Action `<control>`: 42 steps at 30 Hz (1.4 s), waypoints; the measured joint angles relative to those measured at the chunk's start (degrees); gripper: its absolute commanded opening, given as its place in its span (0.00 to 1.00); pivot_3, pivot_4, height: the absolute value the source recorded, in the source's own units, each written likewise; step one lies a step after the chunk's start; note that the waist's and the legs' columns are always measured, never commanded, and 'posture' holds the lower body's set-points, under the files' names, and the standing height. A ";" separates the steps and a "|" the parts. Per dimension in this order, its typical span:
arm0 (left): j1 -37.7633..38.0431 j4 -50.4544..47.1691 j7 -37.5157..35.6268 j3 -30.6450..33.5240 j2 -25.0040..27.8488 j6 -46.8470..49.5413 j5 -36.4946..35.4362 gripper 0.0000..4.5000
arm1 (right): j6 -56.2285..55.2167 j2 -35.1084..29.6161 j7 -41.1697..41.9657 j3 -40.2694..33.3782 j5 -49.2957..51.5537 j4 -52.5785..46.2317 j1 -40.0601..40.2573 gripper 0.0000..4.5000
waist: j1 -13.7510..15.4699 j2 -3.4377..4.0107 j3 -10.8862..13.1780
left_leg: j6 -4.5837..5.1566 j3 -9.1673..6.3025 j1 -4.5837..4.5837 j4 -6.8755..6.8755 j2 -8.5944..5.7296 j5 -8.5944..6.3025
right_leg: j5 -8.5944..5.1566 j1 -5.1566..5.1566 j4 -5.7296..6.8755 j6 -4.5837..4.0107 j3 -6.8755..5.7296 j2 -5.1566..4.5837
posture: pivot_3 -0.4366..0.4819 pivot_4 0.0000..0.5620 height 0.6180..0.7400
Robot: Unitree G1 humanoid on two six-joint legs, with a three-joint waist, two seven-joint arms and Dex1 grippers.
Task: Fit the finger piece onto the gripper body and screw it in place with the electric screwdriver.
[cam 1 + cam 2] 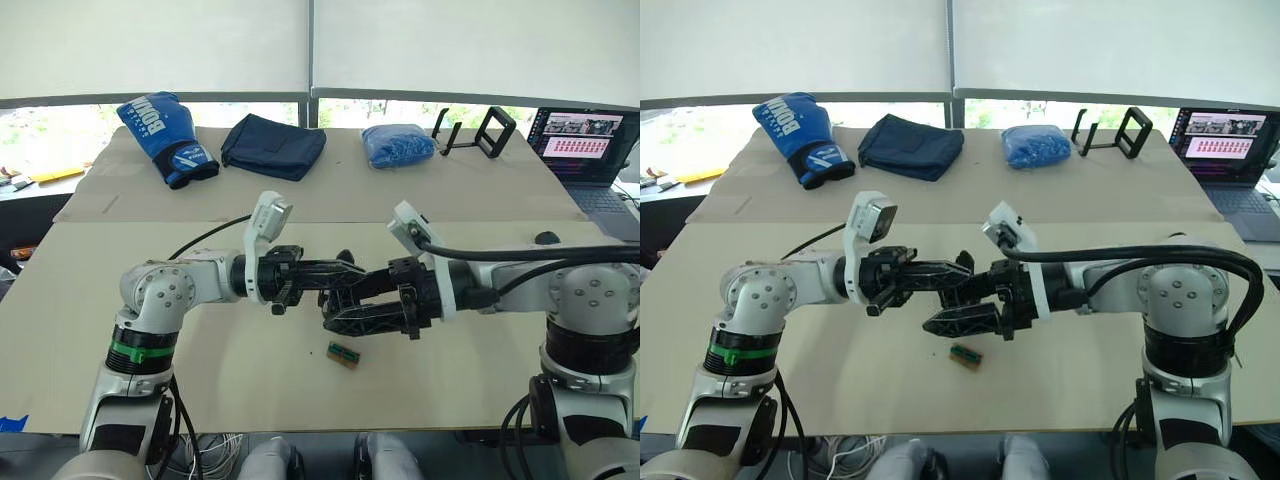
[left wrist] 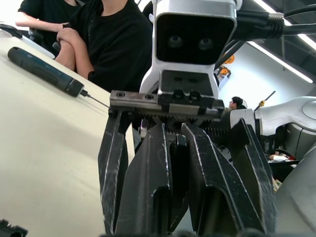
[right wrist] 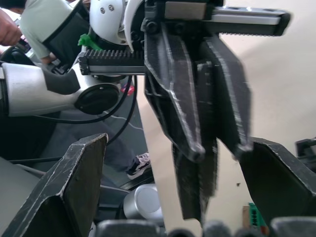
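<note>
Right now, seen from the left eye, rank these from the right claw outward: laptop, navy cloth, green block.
1. green block, on the table just beneath the right claw.
2. navy cloth, far side, left of centre.
3. laptop, far right corner.

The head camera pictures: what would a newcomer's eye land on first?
The two white robot arms meeting mid-table, the left gripper shut on a small black piece and nosing between the right gripper's open black fingers. Behind them lies a blue boxing glove; just below, a small green-and-brown block.
</note>
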 measured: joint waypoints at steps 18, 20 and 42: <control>1.28 -1.34 -2.30 -0.27 1.61 0.08 0.39 0.00 | -3.13 -5.05 -6.89 3.27 8.96 1.07 1.73 0.11 | -0.03 0.00 0.00 | -0.02 0.03 0.04 -0.09 0.00 0.01 | 0.00 0.00 -0.04 0.00 0.02 0.00 | 0.48 0.27 1.00; 1.75 -1.36 -2.71 -0.50 1.77 0.08 0.39 0.00 | -3.35 -5.45 -7.36 4.10 9.81 1.18 1.73 0.11 | -0.03 0.00 0.00 | -0.02 0.03 0.04 -0.09 0.00 0.01 | 0.00 0.00 -0.03 0.00 0.03 0.00 | 0.48 0.27 1.00; 2.63 -2.73 -3.37 -0.48 1.85 -2.00 0.79 0.23 | -7.77 -8.36 -6.00 6.54 10.80 0.16 2.40 0.09 | 0.02 -0.01 0.00 | -0.01 0.01 0.02 -0.10 0.01 0.01 | -0.01 -0.01 -0.06 0.01 0.02 -0.02 | 0.48 0.27 1.00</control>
